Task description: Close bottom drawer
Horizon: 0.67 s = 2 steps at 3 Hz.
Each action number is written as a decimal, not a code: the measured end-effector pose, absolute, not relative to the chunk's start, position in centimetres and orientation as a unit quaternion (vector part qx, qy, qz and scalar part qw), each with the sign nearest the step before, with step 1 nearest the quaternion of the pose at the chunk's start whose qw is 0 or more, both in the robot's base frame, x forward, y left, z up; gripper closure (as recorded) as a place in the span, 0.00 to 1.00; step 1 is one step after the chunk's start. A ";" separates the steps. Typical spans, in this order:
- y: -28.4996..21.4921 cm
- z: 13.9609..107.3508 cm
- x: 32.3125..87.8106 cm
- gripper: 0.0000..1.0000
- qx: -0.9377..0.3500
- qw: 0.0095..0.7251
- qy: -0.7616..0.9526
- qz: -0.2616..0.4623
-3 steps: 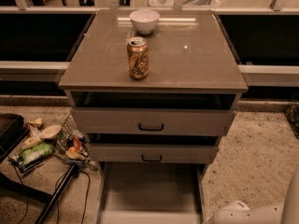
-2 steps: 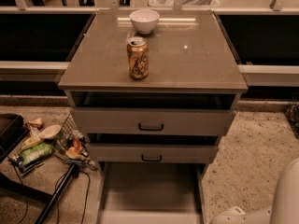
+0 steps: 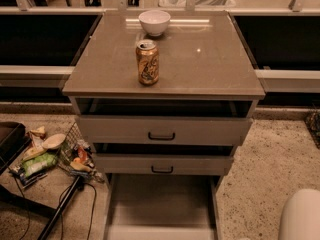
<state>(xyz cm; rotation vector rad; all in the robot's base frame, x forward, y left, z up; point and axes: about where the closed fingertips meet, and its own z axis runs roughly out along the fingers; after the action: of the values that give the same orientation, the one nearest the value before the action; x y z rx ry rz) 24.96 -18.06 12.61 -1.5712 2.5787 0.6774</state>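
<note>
The grey cabinet point(image 3: 162, 59) stands in the middle of the camera view with all three drawers partly out. The bottom drawer point(image 3: 160, 204) is pulled out the farthest; its long shallow tray reaches the lower edge of the view and looks empty. Its front point(image 3: 160, 233) is only a pale strip at the frame's bottom, and its handle is out of view. Above it are the mid-width drawer point(image 3: 162, 164) and the widest drawer point(image 3: 162, 130), each with a black bar handle. A white rounded part of my arm point(image 3: 300, 216) shows at the bottom right. My gripper is not in view.
A gold drink can point(image 3: 147, 62) and a white bowl point(image 3: 154, 22) stand on the cabinet top. A wire basket of snacks and packets point(image 3: 55, 156) lies on the speckled floor at the left, with a black stand and cables point(image 3: 60, 211). Dark counters run behind.
The white arm part at the bottom right has shifted lower, showing less of itself. The drawers, can and bowl have not moved.
</note>
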 end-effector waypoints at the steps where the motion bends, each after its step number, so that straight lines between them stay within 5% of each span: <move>1: -16.8 9.8 24.7 1.00 -0.512 0.039 0.824 0.241; 2: -14.4 6.6 25.4 1.00 -0.526 0.052 0.804 0.272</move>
<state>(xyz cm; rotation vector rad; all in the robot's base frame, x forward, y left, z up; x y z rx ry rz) 25.41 -14.43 6.55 -1.5995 2.4465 0.8283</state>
